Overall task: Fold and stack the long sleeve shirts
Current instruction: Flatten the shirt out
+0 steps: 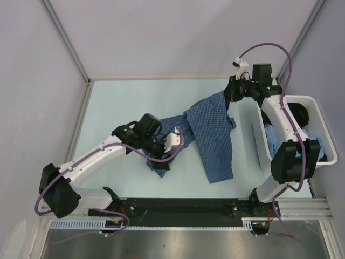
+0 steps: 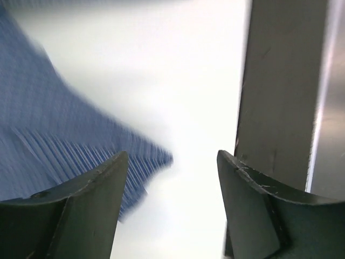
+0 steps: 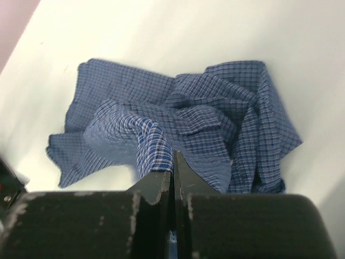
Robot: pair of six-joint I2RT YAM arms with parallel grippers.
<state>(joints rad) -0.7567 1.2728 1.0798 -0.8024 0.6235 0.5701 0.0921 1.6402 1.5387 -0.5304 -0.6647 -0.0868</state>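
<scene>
- Top view: the checked shirt [image 1: 213, 137] lies rumpled in the middle of the pale worktop [image 1: 124, 102], with one long strip reaching toward the near edge.
- The right hand [image 1: 230, 96] is at the shirt's far corner, and the cloth rises to meet it. The left hand [image 1: 173, 142] is over the shirt's left edge.
- A white bin [image 1: 323, 116] stands at the right side of the worktop with pale-blue cloth [image 1: 270, 139] inside.
- Left wrist view: the left hand [image 2: 172, 154] has its fingers [image 2: 97, 205] spread well apart with nothing between them. The blurred blue shirt [image 2: 54, 135] fills the left side, and its edge runs behind the left finger. The worktop's dark near edge runs down the right, with shiny metal beyond it.
- Right wrist view: the right hand [image 3: 173, 162] has its fingers [image 3: 153, 189] pressed together, pinching a lifted fold of the shirt [image 3: 188, 118]. The rest of the garment lies bunched on the worktop [image 3: 161, 32] beyond.
</scene>
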